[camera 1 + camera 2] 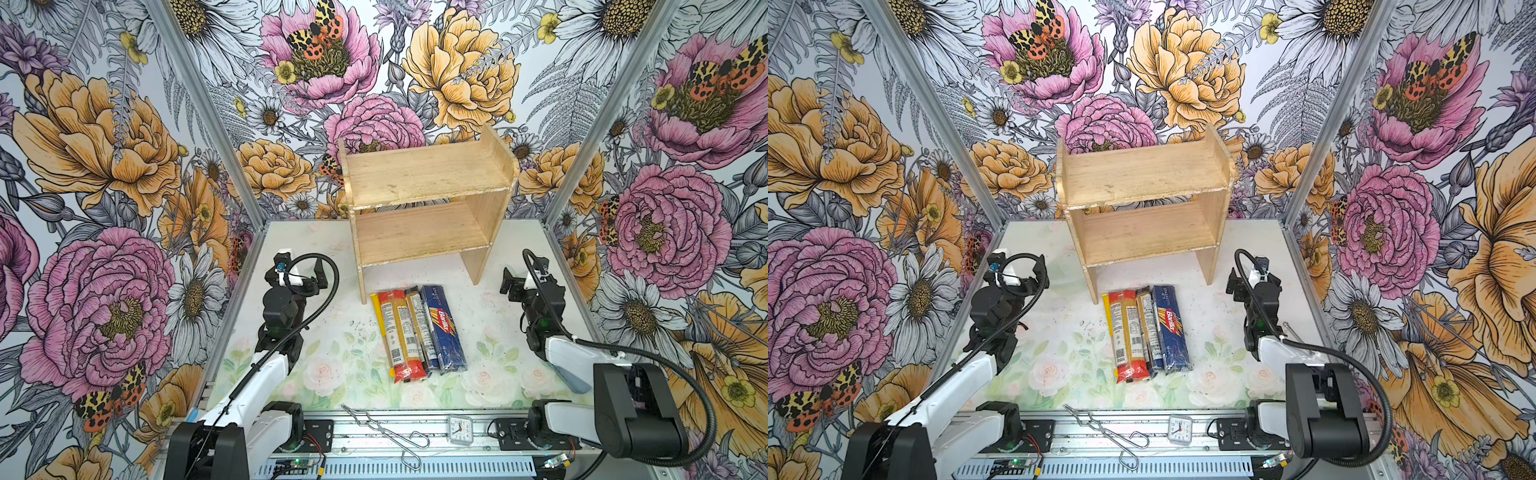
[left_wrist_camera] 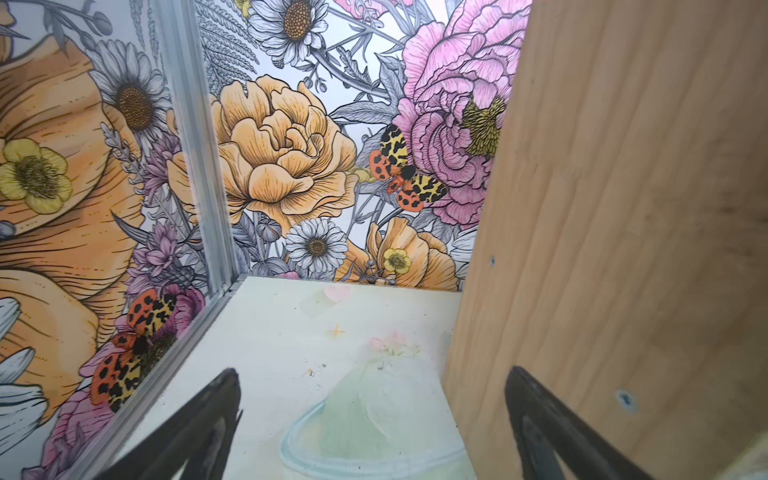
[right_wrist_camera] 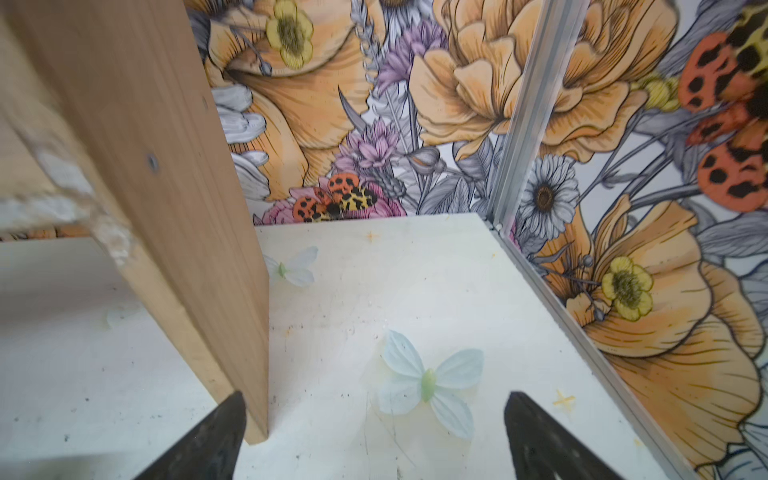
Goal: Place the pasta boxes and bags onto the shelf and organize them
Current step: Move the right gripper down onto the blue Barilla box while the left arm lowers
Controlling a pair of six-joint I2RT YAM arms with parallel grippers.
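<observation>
Though lined up just in front of the shelf (image 1: 428,199), lie flat on the tabletop (image 1: 332,307) and not on either board. Form one tight row of long pasta packs (image 1: 417,332), side by side and touching, one short end of each toward the shelf. Read, left to right in both top views: yellow pack (image 1: 375,303), red-ended clear pack (image 1: 397,332), clear pack with dark ends (image 1: 417,328), blue Barilla box (image 1: 442,332). Overlap in part, but four can be made out.

As for the shelf: stands upright at the back of the tabletop, close to the flowered wall (image 1: 457,62), two pale wooden boards between side panels.

Places the left gripper (image 2: 372,370) just beside the shelf's left side panel, above the tabletop. Shows its fingers (image 2: 208,411) spread wide, only tabletop between them. Places the right gripper (image 3: 376,392) just beside the right side panel, fingers (image 3: 540,428) likewise spread wide, pinching nothing. Puts both grippers well apart from the packs.

Shows metal tongs (image 1: 382,428) and a small clock (image 1: 459,430) on the front rail (image 1: 457,451).
</observation>
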